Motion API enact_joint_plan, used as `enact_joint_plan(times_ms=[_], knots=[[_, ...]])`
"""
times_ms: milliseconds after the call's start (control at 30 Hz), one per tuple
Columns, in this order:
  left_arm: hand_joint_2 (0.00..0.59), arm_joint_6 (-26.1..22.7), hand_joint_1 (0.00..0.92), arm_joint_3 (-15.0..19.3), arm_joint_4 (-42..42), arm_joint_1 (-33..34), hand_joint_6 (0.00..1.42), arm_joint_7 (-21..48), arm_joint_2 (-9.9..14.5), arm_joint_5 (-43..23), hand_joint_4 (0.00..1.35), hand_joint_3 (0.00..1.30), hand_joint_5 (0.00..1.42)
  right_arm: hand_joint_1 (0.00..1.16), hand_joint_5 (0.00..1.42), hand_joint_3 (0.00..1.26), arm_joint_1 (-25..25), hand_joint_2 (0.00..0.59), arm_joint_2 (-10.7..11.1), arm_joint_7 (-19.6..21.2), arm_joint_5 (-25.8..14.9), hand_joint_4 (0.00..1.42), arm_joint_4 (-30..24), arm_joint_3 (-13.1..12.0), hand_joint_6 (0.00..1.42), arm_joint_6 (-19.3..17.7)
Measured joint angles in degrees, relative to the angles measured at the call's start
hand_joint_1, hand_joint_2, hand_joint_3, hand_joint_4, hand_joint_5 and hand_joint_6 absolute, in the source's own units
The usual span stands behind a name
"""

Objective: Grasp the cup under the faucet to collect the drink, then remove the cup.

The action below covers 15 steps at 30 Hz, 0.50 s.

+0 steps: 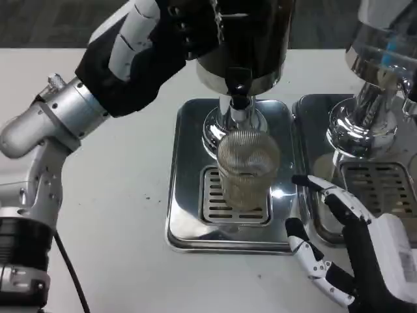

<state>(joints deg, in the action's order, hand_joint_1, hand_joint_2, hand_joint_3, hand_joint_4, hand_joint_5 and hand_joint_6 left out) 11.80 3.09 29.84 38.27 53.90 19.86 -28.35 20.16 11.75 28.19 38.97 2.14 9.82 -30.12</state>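
Head view: cup (247, 168) sits on the tray (186, 195) under the faucet (238, 88), just left of the right hand (355, 251), whose fingers (326, 189) are spread, empty. Left hand (153, 45) is up on the dispenser; can't tell its fingers. Ribbed clear cup looks light, maybe slippery; I'd wrap it mid-wall.

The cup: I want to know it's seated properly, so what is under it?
The ribbed cup stands on the slotted drain grille of the steel drip tray, beneath the faucet. The grille under its base is covered.
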Motion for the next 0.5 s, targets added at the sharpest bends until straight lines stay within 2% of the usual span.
enact_joint_plan(times_ms=[500], knots=[[0.185,1.6,0.000,-0.1,7.3,1.0,0.16,3.3,-1.3,7.9,0.23,0.26,0.26,0.39,0.26,0.32,0.2,0.406,-0.2,1.0,0.0,0.27,0.1,0.5,0.32,0.0]])
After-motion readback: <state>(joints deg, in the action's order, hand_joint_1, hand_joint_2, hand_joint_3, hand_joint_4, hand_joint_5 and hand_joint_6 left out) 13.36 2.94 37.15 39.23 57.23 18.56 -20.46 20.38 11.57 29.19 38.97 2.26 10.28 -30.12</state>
